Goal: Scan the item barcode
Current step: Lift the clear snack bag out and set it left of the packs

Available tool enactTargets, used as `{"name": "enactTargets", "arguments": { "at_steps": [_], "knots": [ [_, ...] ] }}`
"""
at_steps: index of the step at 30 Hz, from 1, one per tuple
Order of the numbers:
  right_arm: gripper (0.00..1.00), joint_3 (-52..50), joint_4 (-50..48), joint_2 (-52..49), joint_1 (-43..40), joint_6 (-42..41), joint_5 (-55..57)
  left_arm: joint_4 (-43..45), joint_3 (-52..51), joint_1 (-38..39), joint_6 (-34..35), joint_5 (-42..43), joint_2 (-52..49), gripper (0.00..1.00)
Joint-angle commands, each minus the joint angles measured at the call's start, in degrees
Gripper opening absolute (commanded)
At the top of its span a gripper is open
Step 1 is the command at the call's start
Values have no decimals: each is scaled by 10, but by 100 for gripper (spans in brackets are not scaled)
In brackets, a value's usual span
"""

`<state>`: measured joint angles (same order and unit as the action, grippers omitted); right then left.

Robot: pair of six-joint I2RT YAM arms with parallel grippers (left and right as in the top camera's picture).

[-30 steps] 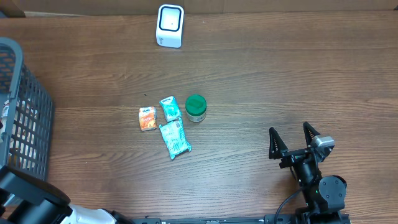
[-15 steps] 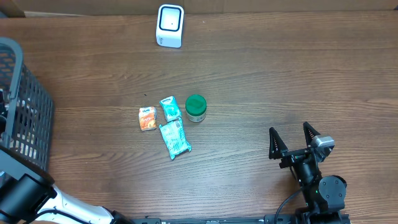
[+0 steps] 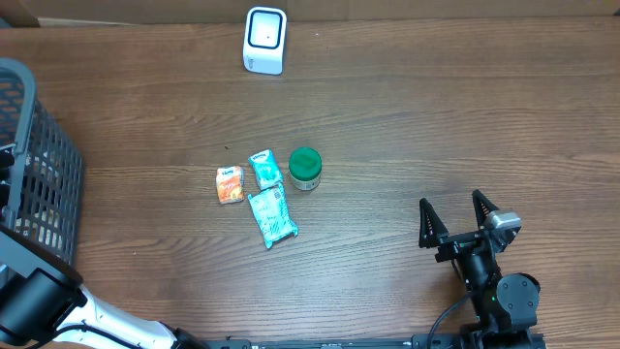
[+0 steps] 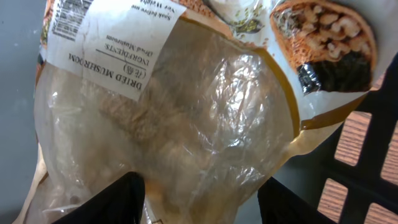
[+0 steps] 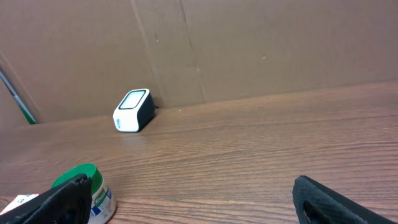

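Note:
A clear bag of dried mushrooms (image 4: 186,106) with a white label and a barcode at its top left fills the left wrist view, lying inside the grey basket (image 3: 44,165). My left gripper (image 4: 199,190) is open and straddles the bag's lower end. Its left finger (image 4: 118,199) touches the plastic, while the right finger (image 4: 292,202) stands just off it. The white scanner (image 3: 264,40) stands at the table's far edge and shows as the scanner (image 5: 133,111) in the right wrist view. My right gripper (image 3: 463,221) rests wide open at the front right, holding nothing.
Mid-table lie an orange packet (image 3: 230,184), two teal packets (image 3: 264,169) (image 3: 272,214) and a green-lidded jar (image 3: 305,168). The basket's dark lattice wall (image 4: 379,93) is close on the bag's right. A cardboard wall (image 5: 249,43) backs the table.
My left arm has shifted at the basket's front edge and reached further in. The right arm and the items on the table have not moved.

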<state>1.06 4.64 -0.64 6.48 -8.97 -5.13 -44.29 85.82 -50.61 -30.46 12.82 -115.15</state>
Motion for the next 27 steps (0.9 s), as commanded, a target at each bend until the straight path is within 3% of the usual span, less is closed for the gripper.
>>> {"name": "enactTargets", "arguments": {
  "at_steps": [1, 3, 4, 8, 10, 17, 27],
  "knots": [
    [100, -6, -2, 3, 3, 2, 3, -6, -11, 2, -2, -10, -18, 61],
    [100, -6, -2, 3, 3, 2, 3, 0, -26, 2, -2, -10, -18, 61],
    [100, -6, -2, 3, 3, 2, 3, 2, -31, 2, -2, -11, -18, 55],
    [100, -6, -2, 3, 3, 2, 3, 6, -32, 2, -2, -12, -17, 15],
    [100, -6, -2, 3, 3, 2, 3, 7, -32, 2, -2, -13, -17, 4],
    [100, -6, -2, 3, 3, 2, 3, 0, -13, 2, 27, -14, -7, 4],
    [100, -6, -2, 3, 3, 2, 3, -13, 123, 2, 125, -15, 172, 4]
  ]
}}
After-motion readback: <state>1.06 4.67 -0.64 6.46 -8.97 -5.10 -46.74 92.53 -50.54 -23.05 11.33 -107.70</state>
